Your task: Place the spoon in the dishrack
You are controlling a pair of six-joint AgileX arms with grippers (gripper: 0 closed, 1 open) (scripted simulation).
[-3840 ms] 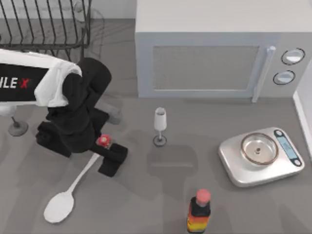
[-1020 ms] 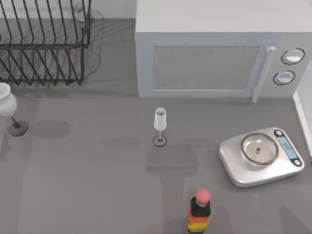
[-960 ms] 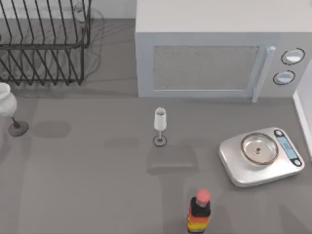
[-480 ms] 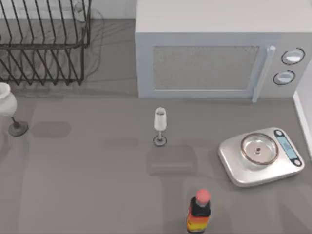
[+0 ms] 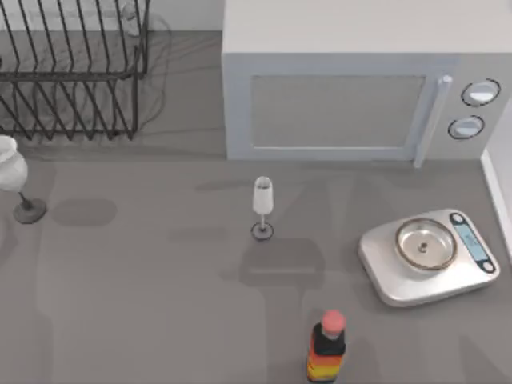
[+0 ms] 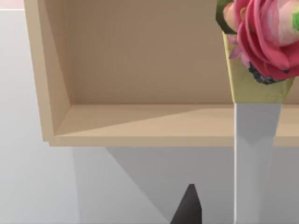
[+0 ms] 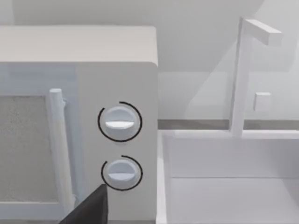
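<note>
The spoon (image 6: 256, 168) fills the right side of the left wrist view: a white handle rising to a pink-red and yellow knob (image 6: 261, 42), held in the air in front of a wooden wall shelf. My left gripper (image 6: 189, 207) shows as one dark tip beside the handle and appears shut on the spoon. The black wire dishrack (image 5: 72, 76) stands at the table's back left in the top view. A dark part of my right gripper (image 7: 91, 207) points at the microwave's dials.
A grey-white microwave (image 5: 352, 88) takes up the back middle and right. A white goblet (image 5: 14, 180) stands at the left edge, a small clear glass (image 5: 262, 206) at the centre, a kitchen scale (image 5: 428, 254) at the right and a bottle (image 5: 328, 348) at the front.
The left arm and the spoon, on the table 3.8 s ago, have left the top view. Over the last second only faint shadows on the table shift.
</note>
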